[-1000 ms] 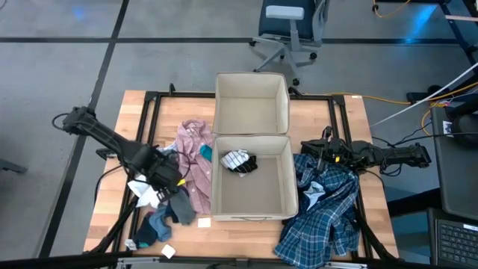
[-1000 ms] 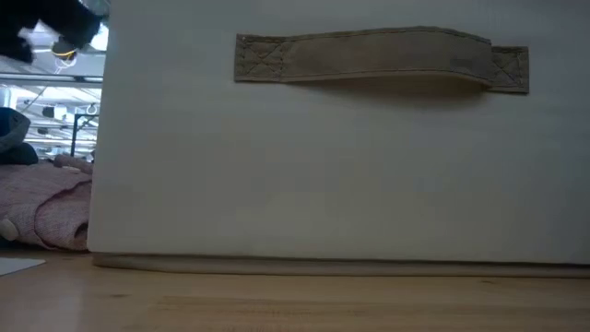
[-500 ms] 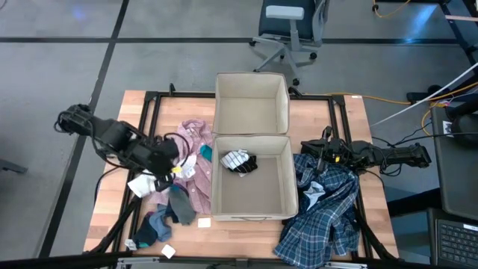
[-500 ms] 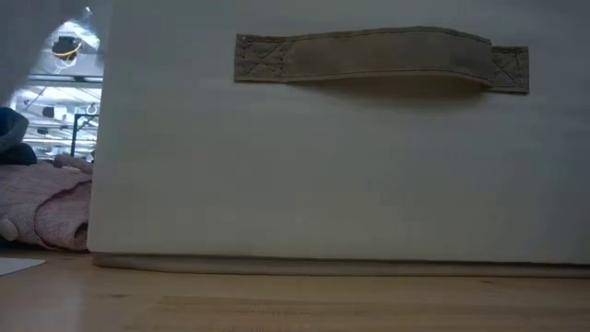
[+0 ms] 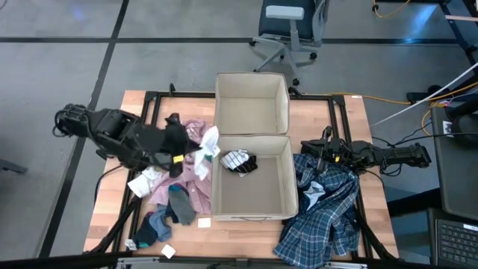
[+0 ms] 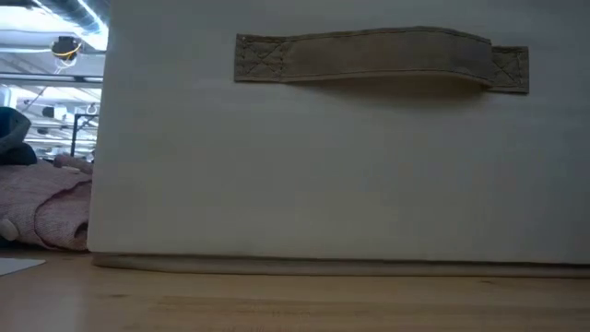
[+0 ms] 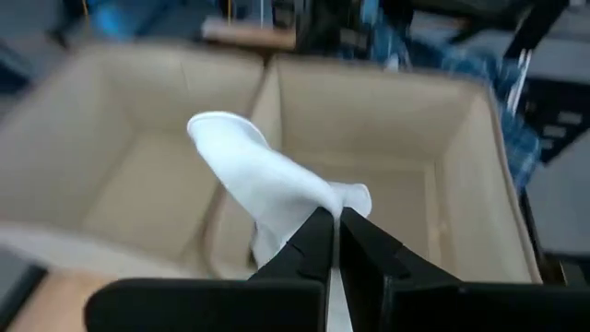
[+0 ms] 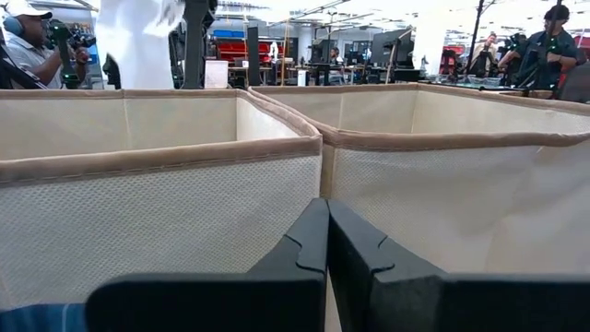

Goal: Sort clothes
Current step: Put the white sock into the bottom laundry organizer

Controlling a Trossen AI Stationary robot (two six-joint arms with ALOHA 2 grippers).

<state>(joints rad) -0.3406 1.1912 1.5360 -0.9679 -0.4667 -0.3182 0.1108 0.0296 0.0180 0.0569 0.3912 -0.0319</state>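
My left gripper is shut on a small white garment and holds it above the pink shirt, just left of the near beige bin. That bin holds a white-and-black piece. The far bin stands behind it. A white top and grey, blue and teal socks lie on the table's near left. My right gripper is shut, at the far end of the blue-white plaid shirt on the right. My left gripper pinches one end of the white garment between its two fingers. The fingers slant down from the table's left. The garment is lifted clear and juts past the fingertips toward the bins, as the left wrist view also shows.
The near bin's wall with its handle fills the low view, with the pink shirt to its left. A small white tag lies near the table's front edge. A chair stands beyond the table; people show in the room.
My left gripper has risen from the pile at the table's near left and gone right and toward the far edge, up to the bins, carrying the small white garment clear of the other clothes. The white top has stayed on the table.
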